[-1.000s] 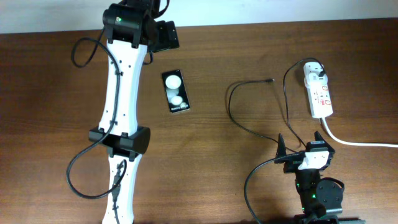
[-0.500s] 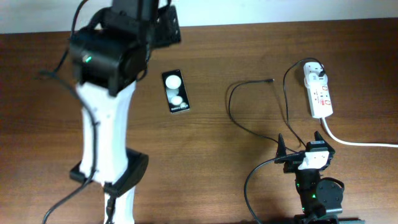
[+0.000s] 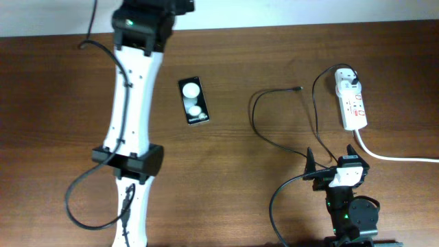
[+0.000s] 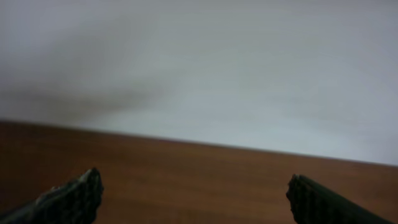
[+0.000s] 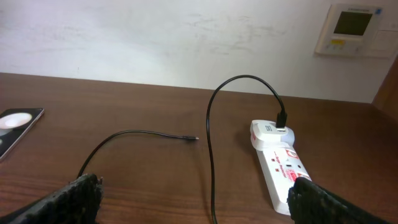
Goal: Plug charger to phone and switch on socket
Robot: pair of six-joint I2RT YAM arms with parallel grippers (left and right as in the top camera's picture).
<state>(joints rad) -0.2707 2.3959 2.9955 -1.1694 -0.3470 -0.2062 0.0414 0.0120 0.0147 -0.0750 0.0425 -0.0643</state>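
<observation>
Left arm swung back upright since earlier frame; left pincer point(image 4: 194, 185) wide, empty, facing counter point(image 4: 199, 168) far edge | right pincer point(image 3: 331, 156) wide, empty, nearer | charger point(image 3: 278, 90) tip centre-right, up-frame of it, lying left-right | phone point(image 3: 193, 101) centre-left | socket point(image 3: 352, 104) upper right

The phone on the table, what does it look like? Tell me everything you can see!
The phone is a small, black, glossy rectangle lying flat on the brown wooden table, slightly slanted. Two round white spots and tiny white text show on its face. Nothing is plugged into it, and nothing else touches it.
</observation>
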